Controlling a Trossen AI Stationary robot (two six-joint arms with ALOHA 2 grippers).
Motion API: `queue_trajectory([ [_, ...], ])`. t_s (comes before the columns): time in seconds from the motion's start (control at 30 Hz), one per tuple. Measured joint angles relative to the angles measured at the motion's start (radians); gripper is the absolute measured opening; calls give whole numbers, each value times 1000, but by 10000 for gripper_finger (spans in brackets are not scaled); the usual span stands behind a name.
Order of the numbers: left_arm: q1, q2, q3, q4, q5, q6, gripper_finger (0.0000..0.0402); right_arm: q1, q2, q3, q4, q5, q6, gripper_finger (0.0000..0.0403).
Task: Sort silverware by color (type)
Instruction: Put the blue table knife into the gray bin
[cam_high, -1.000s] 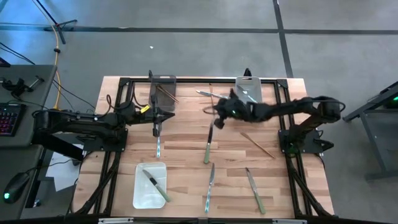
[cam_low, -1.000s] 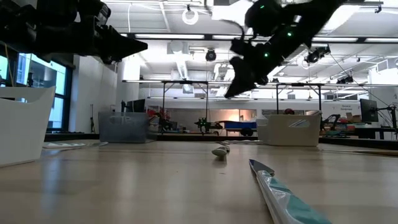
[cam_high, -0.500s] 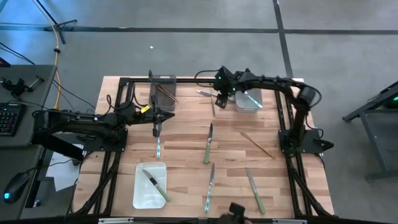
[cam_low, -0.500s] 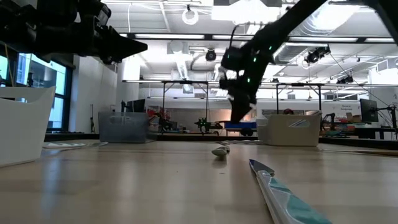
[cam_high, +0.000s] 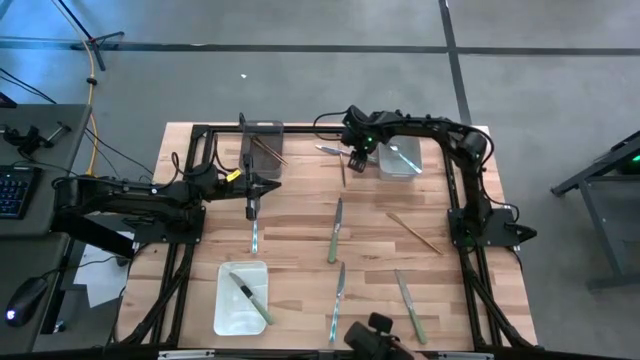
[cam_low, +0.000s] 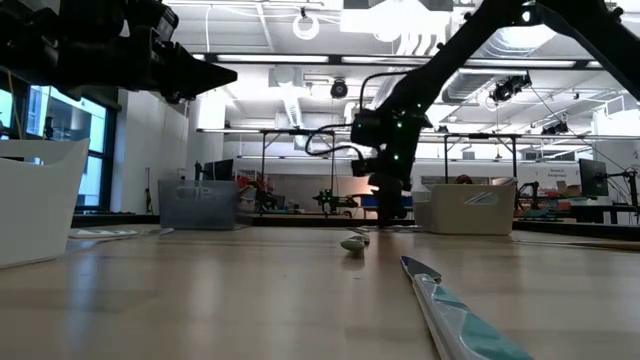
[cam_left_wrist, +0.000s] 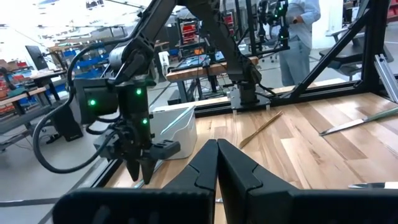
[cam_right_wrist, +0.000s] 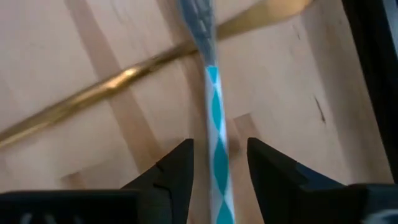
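Observation:
My right gripper (cam_right_wrist: 219, 165) is low over the table's far middle (cam_high: 352, 160), open. Its fingers stand on either side of a knife's teal-and-white patterned handle (cam_right_wrist: 215, 118) without touching it. The knife (cam_high: 330, 150) lies flat, crossing over a brown-gold utensil (cam_right_wrist: 112, 87). Green-handled knives (cam_high: 334, 235) (cam_high: 337, 295) (cam_high: 409, 300), a silvery utensil (cam_high: 254, 235) and a brown stick (cam_high: 413, 232) lie loose on the wood. My left gripper (cam_high: 252, 203) hovers shut and empty at the left middle.
A grey bin (cam_high: 262, 148) at the far left holds brown sticks. A clear bin (cam_high: 398, 152) at the far right holds a silvery utensil. A white bin (cam_high: 240, 297) at the near left holds a green-handled knife. A dark object (cam_high: 370, 340) shows at the near edge.
My right gripper has swung from above the table's middle toward the far edge and come down beside the clear bin. It now stands low with its fingers pointing down over the knife. The silverware on the table has not moved.

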Motion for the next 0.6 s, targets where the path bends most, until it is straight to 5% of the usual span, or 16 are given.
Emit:
queue_trajectory([
  [0.3, 0, 0, 0, 0, 0, 0, 1, -10, 24, 4, 3, -14, 7, 112],
  [0.6, 0, 0, 0, 0, 0, 1, 0, -12, 26, 3, 11, -51, 28, 22],
])
